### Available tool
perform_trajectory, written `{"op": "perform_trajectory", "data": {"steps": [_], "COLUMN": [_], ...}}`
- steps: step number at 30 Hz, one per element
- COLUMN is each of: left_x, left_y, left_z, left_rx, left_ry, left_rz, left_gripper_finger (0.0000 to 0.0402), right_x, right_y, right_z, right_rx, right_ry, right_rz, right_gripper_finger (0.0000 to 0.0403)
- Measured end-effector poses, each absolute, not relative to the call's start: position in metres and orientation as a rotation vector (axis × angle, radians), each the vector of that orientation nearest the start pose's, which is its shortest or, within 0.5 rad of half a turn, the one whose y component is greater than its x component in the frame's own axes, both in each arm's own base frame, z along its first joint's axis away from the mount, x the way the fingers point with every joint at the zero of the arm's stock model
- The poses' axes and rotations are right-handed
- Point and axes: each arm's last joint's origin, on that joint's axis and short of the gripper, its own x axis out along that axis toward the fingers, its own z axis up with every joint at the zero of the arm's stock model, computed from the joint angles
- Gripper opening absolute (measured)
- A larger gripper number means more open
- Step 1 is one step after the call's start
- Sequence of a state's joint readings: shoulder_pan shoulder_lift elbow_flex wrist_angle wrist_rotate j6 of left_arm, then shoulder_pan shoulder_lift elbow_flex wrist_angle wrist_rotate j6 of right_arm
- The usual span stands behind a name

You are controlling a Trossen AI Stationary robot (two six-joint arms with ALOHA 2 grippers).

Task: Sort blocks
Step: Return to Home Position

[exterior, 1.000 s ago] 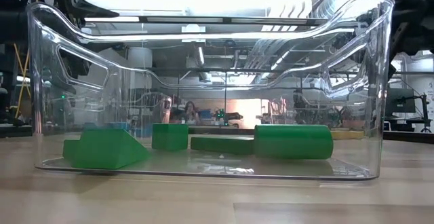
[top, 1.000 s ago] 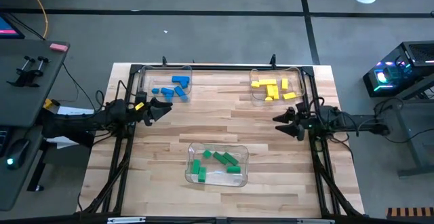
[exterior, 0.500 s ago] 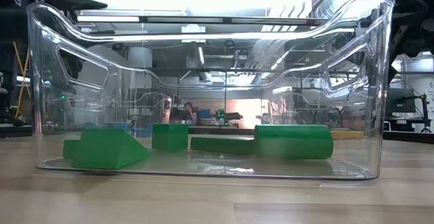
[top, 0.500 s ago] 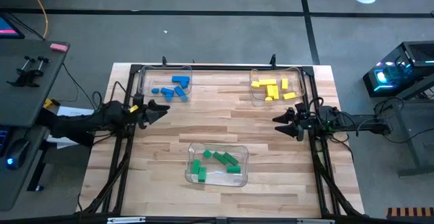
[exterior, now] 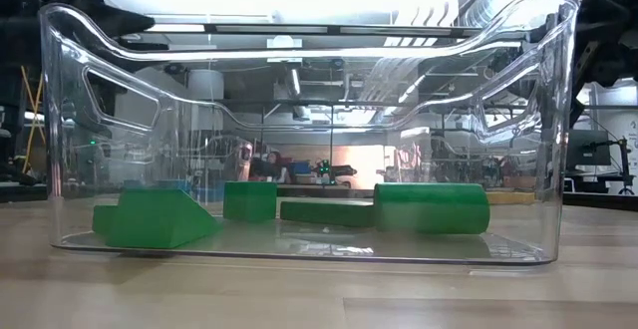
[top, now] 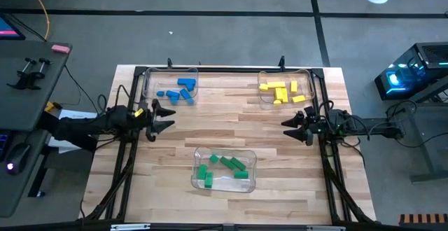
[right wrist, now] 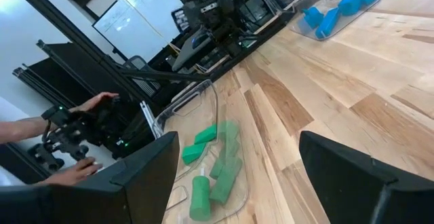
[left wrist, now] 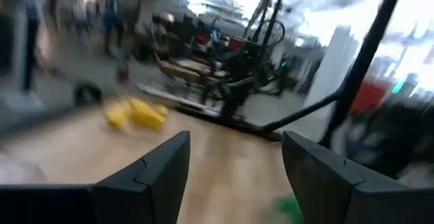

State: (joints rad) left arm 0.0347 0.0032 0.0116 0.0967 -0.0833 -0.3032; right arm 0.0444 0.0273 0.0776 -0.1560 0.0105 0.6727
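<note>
The blocks lie sorted by colour in three clear trays. Blue blocks (top: 178, 91) fill the far-left tray, yellow blocks (top: 282, 91) the far-right tray, and green blocks (top: 222, 168) the tray near the front middle. The low view shows the green blocks (exterior: 429, 207) resting flat on that tray's floor. My left gripper (top: 168, 117) hovers open at the table's left edge, pointing level across the table, and my right gripper (top: 288, 127) hovers open at the right edge, facing it. Neither has anything between its fingers (left wrist: 169, 163) (right wrist: 146, 170).
The green tray's clear wall (exterior: 558, 120) fills the low view. Dark frame bars (top: 129, 154) run along both table sides. Bare wood (top: 231, 122) lies between the grippers. A person's hand (right wrist: 68, 119) works at a device beyond the table.
My left gripper has rolled about the line it points along, so its two fingers now show spread wider from above. It stays open with nothing in it. The blocks and trays have kept still.
</note>
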Motion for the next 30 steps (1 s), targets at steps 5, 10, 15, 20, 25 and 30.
{"op": "perform_trajectory", "data": {"steps": [5, 10, 15, 20, 25, 30], "left_x": [0.0965, 0.0969, 0.0971, 0.0970, 0.0970, 0.0970], "left_y": [0.0057, 0.0057, 0.0039, 0.0046, 0.0047, 0.0047], "left_z": [0.1762, 0.1702, 0.1678, 0.1681, 0.1681, 0.1681], "left_rx": [0.062, 0.166, 0.211, 0.197, 0.211, 0.212], "left_ry": [-0.097, -0.029, -0.011, -0.013, -0.012, -0.012], "left_rz": [0.121, 0.119, 0.031, 0.035, 0.038, 0.039], "left_gripper_finger": [0.0220, 0.0220, 0.0220, 0.0220, 0.0220, 0.0220], "right_x": [0.0938, 0.0937, 0.0934, 0.0934, 0.0934, 0.0934], "right_y": [0.0039, 0.0039, 0.0039, 0.0039, 0.0038, 0.0039], "right_z": [0.1721, 0.1715, 0.1694, 0.1694, 0.1694, 0.1694], "right_rx": [0.669, 0.669, 0.668, 0.667, 0.667, 0.667], "right_ry": [0.119, 0.125, 0.147, 0.147, 0.147, 0.147], "right_rz": [-0.005, -0.007, -0.015, -0.015, -0.015, -0.014], "right_gripper_finger": [0.0302, 0.0302, 0.0302, 0.0302, 0.0302, 0.0302]}}
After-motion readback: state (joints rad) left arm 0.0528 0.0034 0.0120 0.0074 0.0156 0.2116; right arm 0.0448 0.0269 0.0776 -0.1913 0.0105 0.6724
